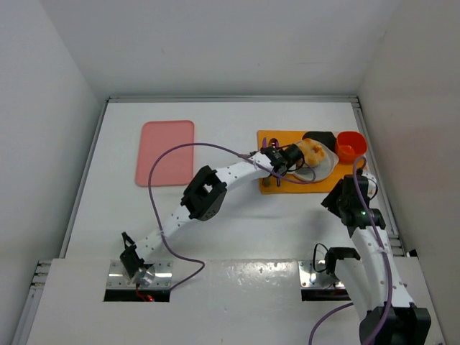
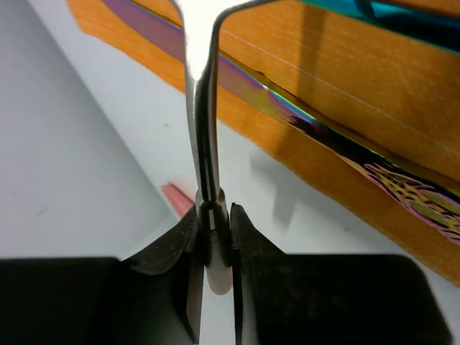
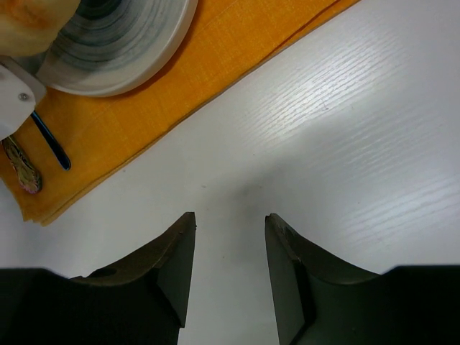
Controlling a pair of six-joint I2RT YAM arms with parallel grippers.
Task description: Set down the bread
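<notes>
The bread (image 1: pixel 313 149) is a golden bun on the white plate (image 1: pixel 322 168), which stands on the orange mat (image 1: pixel 284 183). My left gripper (image 1: pixel 285 159) is just left of the bread and shut on the thin handle of a silver metal utensil (image 2: pixel 201 108), seen in the left wrist view between its jaws (image 2: pixel 213 230). The utensil's far end is out of view. My right gripper (image 1: pixel 334 199) is open and empty over bare table (image 3: pixel 230 223), near the mat's corner. An edge of the bread (image 3: pixel 25 25) and the plate (image 3: pixel 122 43) show in the right wrist view.
A red bowl (image 1: pixel 350 146) and a black object (image 1: pixel 320 136) stand at the mat's far right. Iridescent cutlery (image 2: pixel 345 144) lies on the mat. A pink mat (image 1: pixel 166 152) lies at the far left. White walls enclose the table.
</notes>
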